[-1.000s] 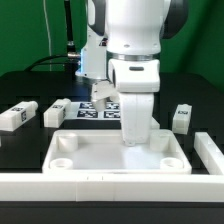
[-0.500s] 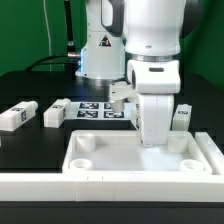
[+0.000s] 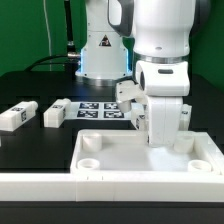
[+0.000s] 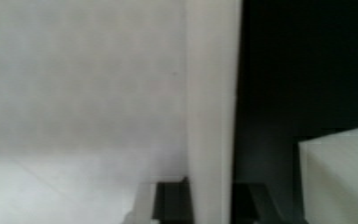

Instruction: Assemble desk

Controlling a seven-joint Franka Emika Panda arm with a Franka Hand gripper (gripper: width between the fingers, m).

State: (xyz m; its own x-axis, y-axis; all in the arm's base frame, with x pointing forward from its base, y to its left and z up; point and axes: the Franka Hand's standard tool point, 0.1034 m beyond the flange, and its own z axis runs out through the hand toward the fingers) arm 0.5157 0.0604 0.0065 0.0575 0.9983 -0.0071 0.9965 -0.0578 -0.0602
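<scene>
1. Where the table (image 3: 20,150) lies nearest, the rail wall (image 3: 60,184) spans six o'clock.
2. Desk top (image 3: 130,158): behind it, four o'clock in the exterior view; pincer (image 4: 211,205) clenched on its far rim.
3. Leg (image 3: 20,116), second leg (image 3: 55,113): ten o'clock of the top; third leg (image 3: 183,114): one o'clock.
4. Marker board (image 3: 95,108): eleven o'clock.

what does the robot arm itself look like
The arm is glossy white, with rounded shells and a silver band at the wrist joint. The gripper is a boxy white block; its fingertips look dark in the wrist view. The base bears a dark triangular mark and a blue glow.
</scene>
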